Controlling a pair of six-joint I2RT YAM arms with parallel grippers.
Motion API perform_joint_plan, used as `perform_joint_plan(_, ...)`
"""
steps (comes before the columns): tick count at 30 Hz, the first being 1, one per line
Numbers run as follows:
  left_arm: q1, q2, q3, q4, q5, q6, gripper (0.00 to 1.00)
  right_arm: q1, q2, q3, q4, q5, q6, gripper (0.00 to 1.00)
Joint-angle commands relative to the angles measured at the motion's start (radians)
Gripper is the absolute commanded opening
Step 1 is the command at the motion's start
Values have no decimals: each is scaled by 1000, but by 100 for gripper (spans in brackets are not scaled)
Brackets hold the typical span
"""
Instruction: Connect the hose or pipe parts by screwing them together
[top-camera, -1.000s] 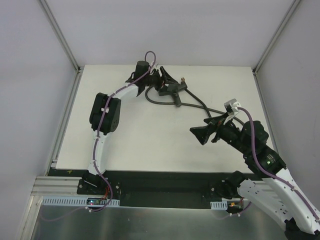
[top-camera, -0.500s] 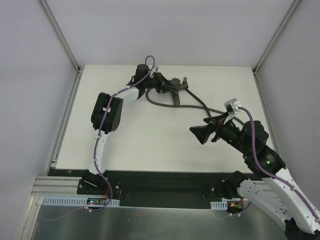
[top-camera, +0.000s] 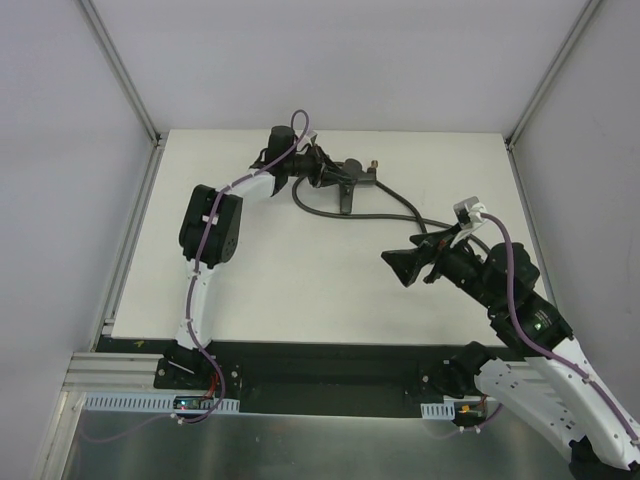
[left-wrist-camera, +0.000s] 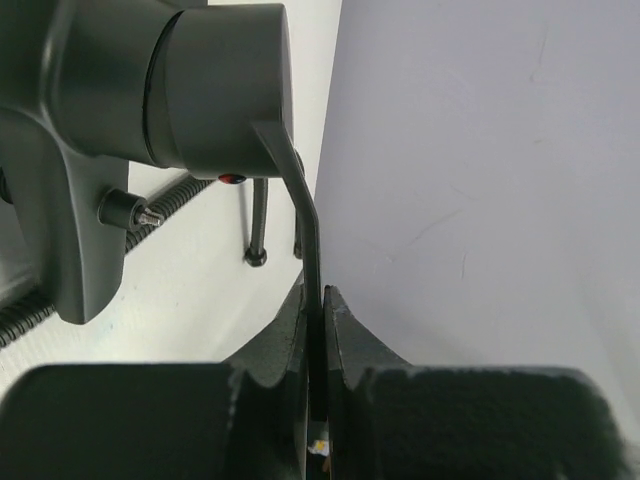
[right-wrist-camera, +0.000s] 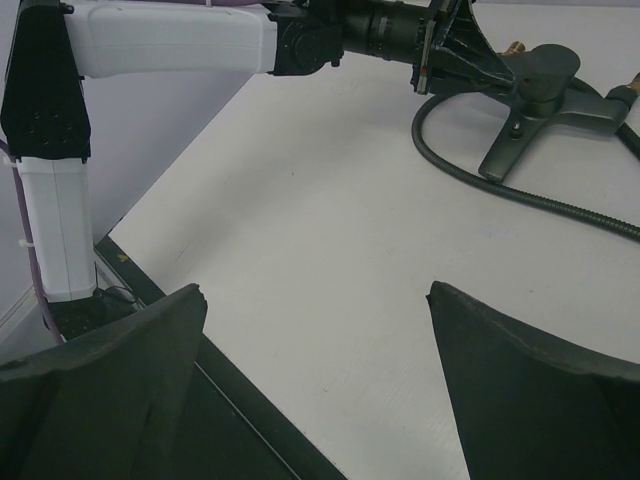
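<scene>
The black T-shaped fitting (top-camera: 350, 176) with a brass tip (top-camera: 372, 160) lies at the back of the white table. My left gripper (top-camera: 322, 170) is shut on its thin flat lever (left-wrist-camera: 306, 210); the jaws pinch the blade just below the fitting's round dark body (left-wrist-camera: 210, 90). The dark-grey hose (top-camera: 400, 205) curves from the fitting toward the right. The right wrist view shows the fitting (right-wrist-camera: 540, 75) and hose (right-wrist-camera: 530, 195) well ahead. My right gripper (right-wrist-camera: 315, 292) hangs open and empty above the table, short of the hose.
White enclosure walls with aluminium corner posts (top-camera: 125, 75) stand close behind and beside the table. A black base strip (top-camera: 320, 365) runs along the near edge. The left arm's white link (right-wrist-camera: 170, 40) reaches across the back left.
My left gripper has closed on the fitting's lever. The fitting has shifted slightly to the right. The right arm has hardly moved.
</scene>
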Motion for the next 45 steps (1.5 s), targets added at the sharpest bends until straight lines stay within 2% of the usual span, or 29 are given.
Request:
perform_joint_plan(1,13,-218,22,79,220,54,0,-2,-10,-7,37,31,23,96)
perform_joint_plan(5,39,-331,-103,68,348,75,0,-3,-17,-27,8,41,9,96)
perform_joint_plan(11,62,-532,-297,-91,483,218,0,-5,-28,-82,26,57,12,96)
perform_joint_plan(18,71,-706,-564,-274,447,418,0,-3,-6,-113,37,49,32,96)
perform_joint_plan(24,74,-715,-684,-343,422,518,0,-5,-11,-114,25,26,34,96)
perform_joint_plan(28,76,-661,-649,-568,352,719,0,-5,-40,-131,6,41,28,96)
perform_joint_plan(33,90,-594,-631,-651,319,802,0,-5,-59,-147,-1,51,28,96)
perform_joint_plan(34,94,-591,-611,-670,315,817,3,-5,-59,-145,-7,51,28,96)
perform_joint_plan(35,105,-583,-600,-690,295,833,13,-5,-59,-144,-10,52,29,96)
perform_joint_plan(37,119,-582,-568,-743,269,871,34,-3,-59,-137,-20,54,26,96)
perform_joint_plan(38,129,-588,-557,-763,226,882,51,-5,-59,-136,-23,54,28,96)
perform_joint_plan(41,166,-623,-490,-846,126,926,65,-5,-59,-127,-32,55,26,96)
perform_joint_plan(44,168,-690,-398,-938,-168,971,73,-3,-57,-124,-34,52,28,96)
perform_joint_plan(45,150,-710,-356,-957,-360,975,77,-5,-57,-122,-35,51,29,96)
